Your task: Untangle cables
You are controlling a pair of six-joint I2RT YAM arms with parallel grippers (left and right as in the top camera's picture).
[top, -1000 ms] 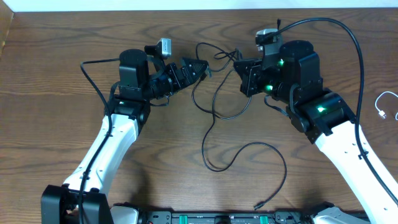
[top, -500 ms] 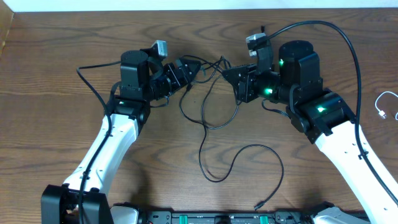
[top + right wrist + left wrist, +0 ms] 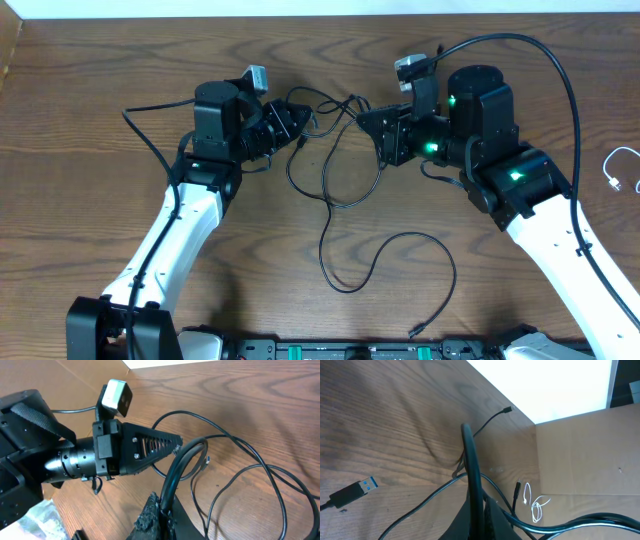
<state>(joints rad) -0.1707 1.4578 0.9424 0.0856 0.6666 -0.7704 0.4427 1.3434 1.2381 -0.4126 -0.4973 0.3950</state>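
On the brown wood-grain bench (image 3: 100,150) a thin black cable (image 3: 352,283) lies in loose curves. Nearest the robot's base, well on the near side of the tangle (image 3: 335,108), a small plug end (image 3: 414,332) lies close to the front edge. From it the cord sweeps round in one wide, open loop. Farther in, the strands gather and cross into the tangle. Just left of the tangle, the left gripper (image 3: 303,118) is closed on a strand; its wrist view shows the cord arching up out of the pinched fingers. Just right of the tangle, the right gripper (image 3: 366,118) is likewise clamped on a strand, which bends up in a tight hoop in its own wrist view. The two gripper tips point at each other across the tangle, near but apart. In the left wrist view a black USB plug with a blue tongue (image 3: 355,492) lies flat on the wood beside the tangle's strands. Far to the right of the tangle, well apart from it, a thin white cable (image 3: 620,172) lies curled near the bench's right edge.
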